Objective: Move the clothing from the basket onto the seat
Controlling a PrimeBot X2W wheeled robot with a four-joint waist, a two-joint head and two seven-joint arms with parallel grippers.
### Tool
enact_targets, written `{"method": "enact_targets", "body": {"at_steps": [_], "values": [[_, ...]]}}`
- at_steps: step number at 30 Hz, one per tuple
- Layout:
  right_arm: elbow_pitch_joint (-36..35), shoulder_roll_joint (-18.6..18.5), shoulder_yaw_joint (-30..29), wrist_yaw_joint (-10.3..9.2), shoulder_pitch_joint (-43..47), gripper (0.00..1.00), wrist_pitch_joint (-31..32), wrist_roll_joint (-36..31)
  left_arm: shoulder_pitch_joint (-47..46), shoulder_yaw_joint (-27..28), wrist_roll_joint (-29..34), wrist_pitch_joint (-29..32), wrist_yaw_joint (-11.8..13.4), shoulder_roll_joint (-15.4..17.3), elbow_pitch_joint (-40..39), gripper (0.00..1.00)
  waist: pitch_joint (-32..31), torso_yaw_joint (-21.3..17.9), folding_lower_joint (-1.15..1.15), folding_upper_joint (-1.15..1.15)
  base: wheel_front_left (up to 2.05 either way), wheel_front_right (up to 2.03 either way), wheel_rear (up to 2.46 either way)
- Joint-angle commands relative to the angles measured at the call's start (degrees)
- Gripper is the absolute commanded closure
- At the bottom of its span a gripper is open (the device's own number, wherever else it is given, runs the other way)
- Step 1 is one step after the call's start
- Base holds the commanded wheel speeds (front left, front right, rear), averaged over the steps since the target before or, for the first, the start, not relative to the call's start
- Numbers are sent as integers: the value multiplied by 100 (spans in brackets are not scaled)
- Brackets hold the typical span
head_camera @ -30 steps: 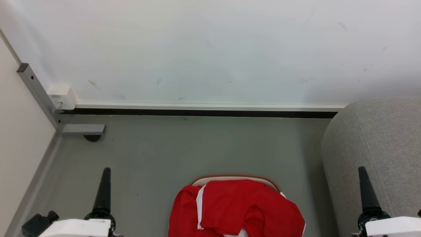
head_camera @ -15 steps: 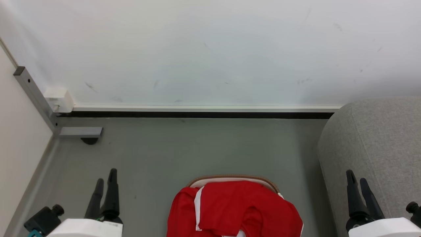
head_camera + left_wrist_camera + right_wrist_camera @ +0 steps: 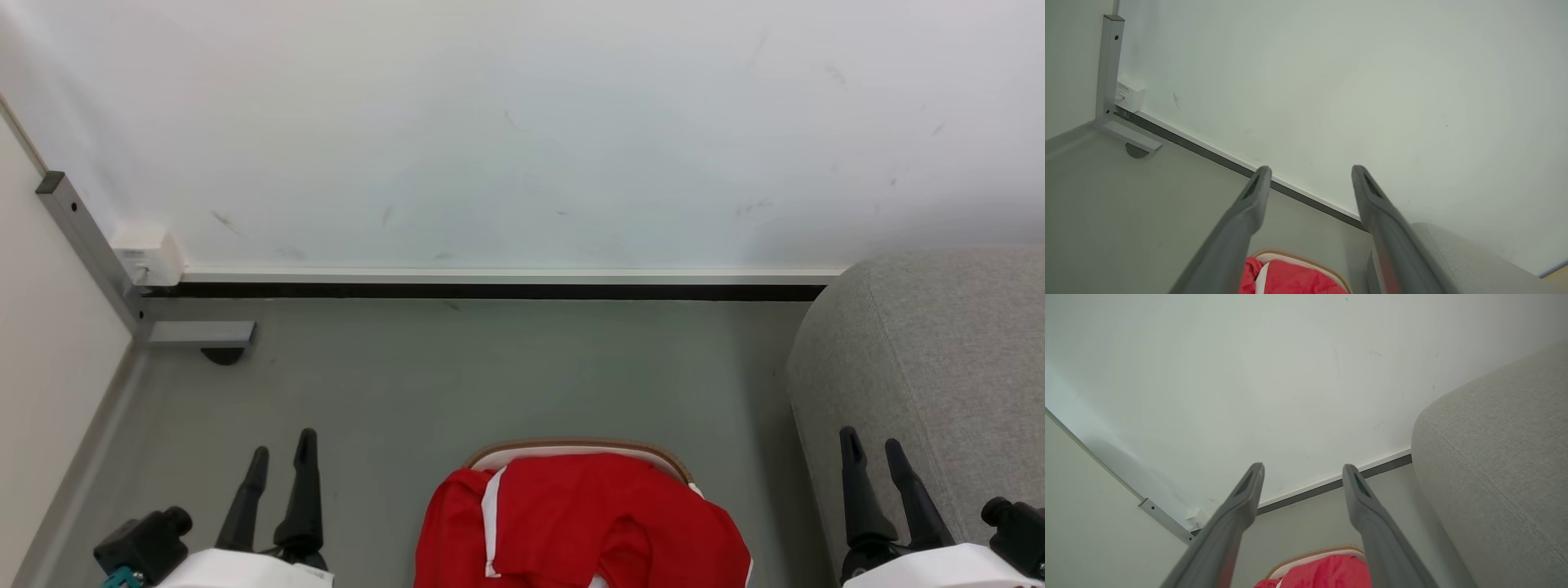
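1. Clothing (image 3: 584,523), bright red with white trim, is heaped in the basket (image 3: 571,447) at the bottom centre of my head view, spilling over its brown rim.
2. My left tool (image 3: 280,459) hangs over the floor (image 3: 490,376) to the basket's left, fingers spread, pinching nothing.
3. My right tool (image 3: 873,453) is by the seat's edge, also spread and empty.
4. The grey seat (image 3: 939,367) stands right of the basket.
5. Farthest off I see the white wall (image 3: 522,131) and a metal post (image 3: 82,237) in the left corner.
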Motion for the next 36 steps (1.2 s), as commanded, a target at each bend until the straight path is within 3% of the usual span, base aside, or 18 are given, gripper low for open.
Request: {"method": "enact_targets", "body": {"at_steps": [1, 36], "values": [[-14, -22, 17, -6, -98, 0, -61, -157, 1, -11, 163, -56, 19, 55, -67, 0, -3, -1, 0, 0, 0, 0, 0], [176, 19, 209, -9, -56, 0, -533, -1806, 89, -124, 2001, -530, 23, 71, 22, 0, -62, -138, 0, 0, 0, 0, 0]]}}
